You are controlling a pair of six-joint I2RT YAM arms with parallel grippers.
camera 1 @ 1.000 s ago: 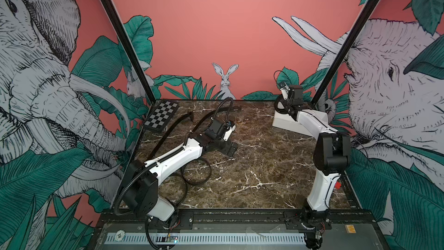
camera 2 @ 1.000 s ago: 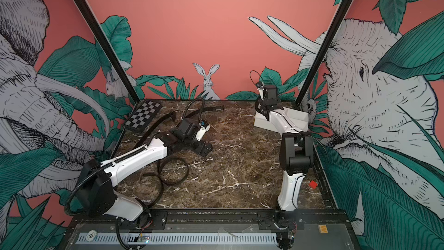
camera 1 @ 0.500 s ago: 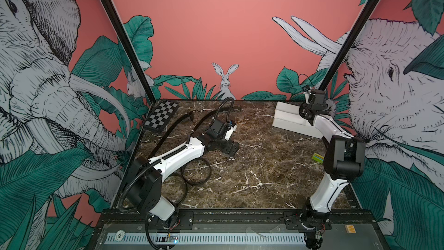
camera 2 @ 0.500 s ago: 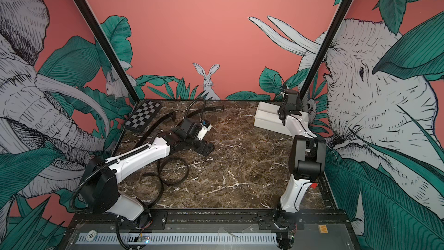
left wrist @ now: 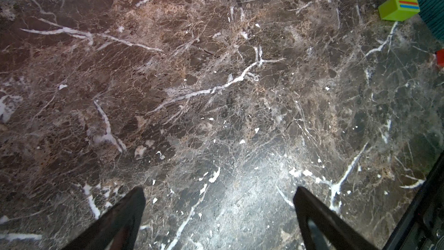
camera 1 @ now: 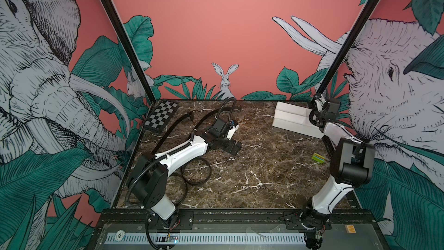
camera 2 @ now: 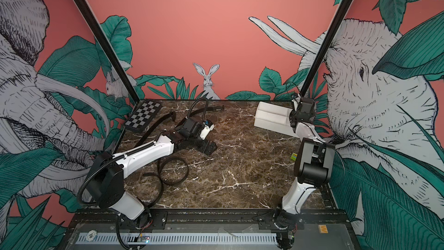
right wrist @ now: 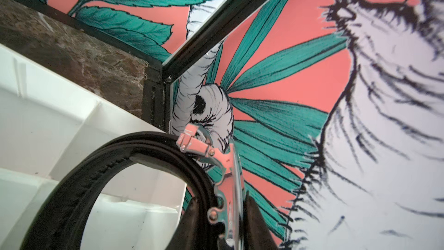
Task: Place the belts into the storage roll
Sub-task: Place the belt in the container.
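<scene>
Pinching a coiled belt [right wrist: 144, 144], the right gripper [right wrist: 222, 204] stands nearly closed.

Both top views high in front, looking down the marble table [camera 1: 264, 176], left wrist near it, green block [left wrist: 398, 8] [camera 1: 318, 158] shared, right wrist tight on belt [right wrist: 144, 146], storage roll [right wrist: 48, 121].

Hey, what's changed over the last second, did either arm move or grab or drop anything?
The right arm swung to its own right, carrying the right gripper across the white box to the box's right end and uncovering a green block. That gripper stayed shut on the coiled belt. The left gripper stayed open and nearly still; the loose belts didn't move.
</scene>
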